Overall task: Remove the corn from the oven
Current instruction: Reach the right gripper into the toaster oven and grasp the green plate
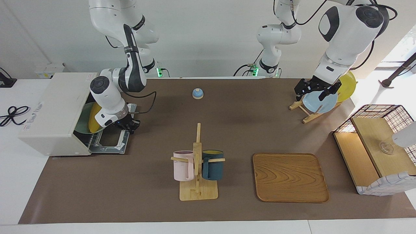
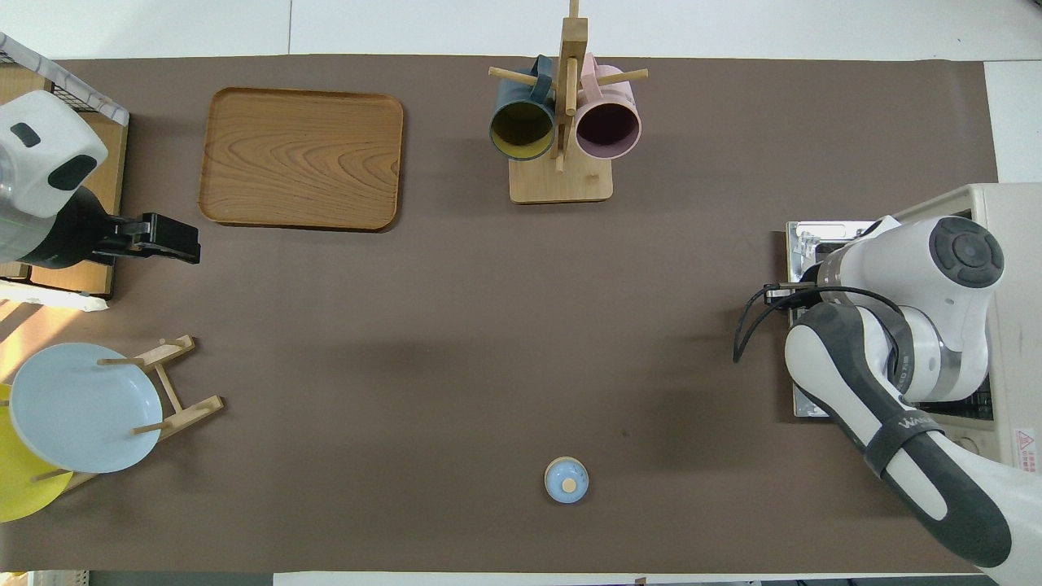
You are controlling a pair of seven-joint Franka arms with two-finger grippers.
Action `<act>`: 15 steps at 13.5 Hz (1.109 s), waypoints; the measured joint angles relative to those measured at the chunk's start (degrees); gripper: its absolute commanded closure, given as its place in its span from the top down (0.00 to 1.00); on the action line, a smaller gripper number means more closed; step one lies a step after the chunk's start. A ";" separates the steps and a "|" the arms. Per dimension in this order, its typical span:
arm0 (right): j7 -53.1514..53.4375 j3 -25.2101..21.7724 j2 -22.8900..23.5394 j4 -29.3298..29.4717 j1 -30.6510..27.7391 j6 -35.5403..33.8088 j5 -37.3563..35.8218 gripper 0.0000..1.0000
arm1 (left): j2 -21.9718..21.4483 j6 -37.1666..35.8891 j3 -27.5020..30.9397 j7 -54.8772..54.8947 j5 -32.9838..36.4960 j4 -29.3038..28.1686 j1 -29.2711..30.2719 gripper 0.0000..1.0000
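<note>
The cream-white oven [image 1: 48, 110] stands at the right arm's end of the table, with its door [image 1: 110, 143] folded down flat. Inside its opening the yellow corn [image 1: 94, 117] lies on a green plate [image 1: 83, 122]. My right gripper [image 1: 130, 125] is low over the open door, just outside the opening and beside the corn. In the overhead view my right arm covers the oven's [image 2: 1013, 236] opening, so the corn is hidden there, but the tip of the right gripper still shows. My left gripper [image 1: 317, 91] waits in the air between the tray and the plate rack, also seen in the overhead view [image 2: 167, 238].
A mug rack [image 1: 197, 169] holds a pink and a dark blue mug. A wooden tray [image 1: 289, 177] lies beside it. A blue and a yellow plate stand in a wooden rack [image 1: 312, 112]. A wire-and-wood basket box [image 1: 377, 146] and a small blue bell [image 1: 197, 93] are also there.
</note>
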 measured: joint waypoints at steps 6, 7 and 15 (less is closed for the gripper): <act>1.79 -0.67 -3.39 12.40 2.28 -19.37 -0.03 1.00 | 0.00 0.00 0.00 0.00 0.00 0.00 0.00 1.00; 1.75 -1.00 -4.52 12.88 1.38 -20.89 -0.06 1.00 | 0.00 0.00 0.00 0.00 0.00 0.00 0.00 1.00; -1.02 -1.25 -5.53 8.64 -4.00 -18.80 -2.39 0.55 | 0.00 0.00 -0.19 0.00 0.00 0.00 0.00 1.00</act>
